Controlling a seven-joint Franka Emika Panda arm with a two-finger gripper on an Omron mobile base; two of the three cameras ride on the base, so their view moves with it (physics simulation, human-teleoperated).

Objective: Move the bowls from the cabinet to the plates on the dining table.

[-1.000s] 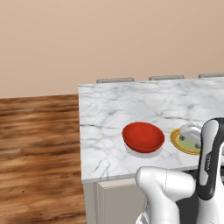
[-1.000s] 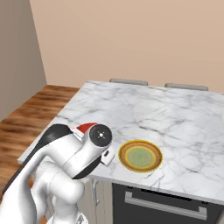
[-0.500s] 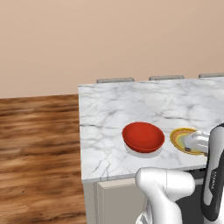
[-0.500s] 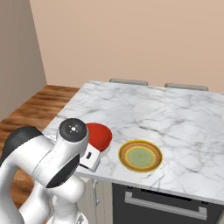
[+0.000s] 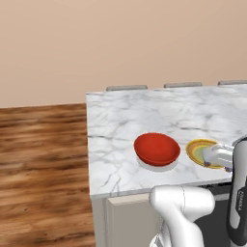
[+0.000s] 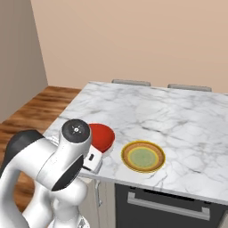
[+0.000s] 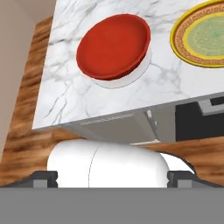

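Red bowl (image 7: 114, 46) sits on the white plate (image 7: 146, 66) on the counter (image 5: 144, 111), ahead of the hand (image 7: 112, 175), which is released and empty. Bowl judged rigid, glossy, slippery, breakable; best taken at the rim. Yellow plate (image 7: 202, 37) beside it stands bare.
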